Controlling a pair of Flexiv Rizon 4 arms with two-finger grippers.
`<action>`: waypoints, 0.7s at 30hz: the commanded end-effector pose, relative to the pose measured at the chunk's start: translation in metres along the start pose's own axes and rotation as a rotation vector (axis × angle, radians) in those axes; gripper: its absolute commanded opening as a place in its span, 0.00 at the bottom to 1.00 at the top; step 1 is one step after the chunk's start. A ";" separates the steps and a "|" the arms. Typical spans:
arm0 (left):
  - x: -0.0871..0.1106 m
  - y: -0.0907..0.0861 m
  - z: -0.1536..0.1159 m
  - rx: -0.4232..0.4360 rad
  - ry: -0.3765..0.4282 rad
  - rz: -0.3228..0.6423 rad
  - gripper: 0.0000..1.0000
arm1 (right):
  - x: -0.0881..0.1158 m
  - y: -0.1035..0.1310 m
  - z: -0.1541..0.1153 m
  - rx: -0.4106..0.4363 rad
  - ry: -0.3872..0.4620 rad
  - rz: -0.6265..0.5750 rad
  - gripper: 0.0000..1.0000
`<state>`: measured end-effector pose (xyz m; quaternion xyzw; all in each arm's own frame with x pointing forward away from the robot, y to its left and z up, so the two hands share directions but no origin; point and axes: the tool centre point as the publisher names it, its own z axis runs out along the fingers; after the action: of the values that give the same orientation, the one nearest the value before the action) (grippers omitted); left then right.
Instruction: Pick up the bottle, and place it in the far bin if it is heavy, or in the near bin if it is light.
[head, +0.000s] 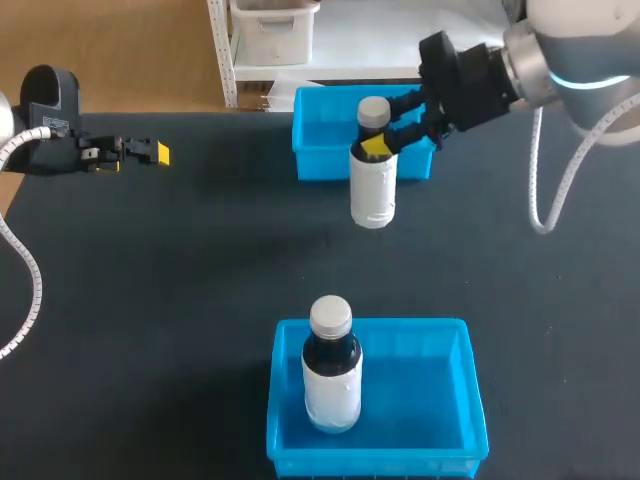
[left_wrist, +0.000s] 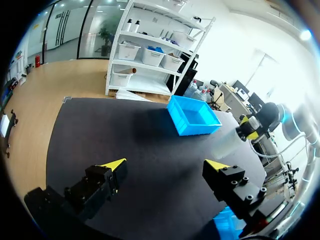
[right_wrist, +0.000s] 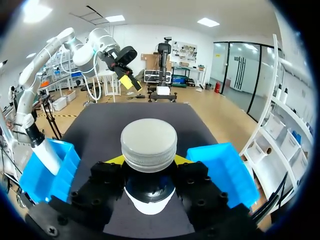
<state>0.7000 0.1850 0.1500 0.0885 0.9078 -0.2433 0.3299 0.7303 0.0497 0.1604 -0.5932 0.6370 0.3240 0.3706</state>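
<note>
A dark bottle (head: 372, 180) with a white label and grey cap stands upright just in front of the far blue bin (head: 318, 140); whether it touches the table I cannot tell. My right gripper (head: 378, 142) is shut on its neck. In the right wrist view the cap (right_wrist: 149, 142) fills the space between the right gripper's (right_wrist: 149, 161) yellow tips. The near blue bin (head: 420, 440) holds a second, similar bottle (head: 332, 365), standing upright. My left gripper (head: 150, 152) hangs open and empty at the table's far left, well away from both; its fingers (left_wrist: 112, 167) stand wide apart.
The dark tabletop (head: 180, 300) stretches between the two bins. In the right wrist view the far bin (right_wrist: 227, 170) lies on one side of the gripper and the near bin (right_wrist: 30, 175) with its bottle (right_wrist: 47, 155) on the other. My left arm (right_wrist: 100, 45) shows ahead.
</note>
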 end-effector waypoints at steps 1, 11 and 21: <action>0.000 0.000 0.000 0.000 0.000 0.000 1.00 | -0.015 0.030 -0.029 0.052 0.009 -0.001 0.00; 0.000 0.000 0.000 0.000 0.000 0.000 1.00 | -0.044 0.098 -0.070 0.088 -0.024 0.019 0.00; 0.000 0.000 0.000 0.000 0.000 0.000 1.00 | -0.063 0.177 -0.094 0.117 -0.034 -0.012 0.00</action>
<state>0.7000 0.1850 0.1500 0.0885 0.9078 -0.2433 0.3299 0.6017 0.0252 0.2502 -0.5942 0.6222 0.3391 0.3806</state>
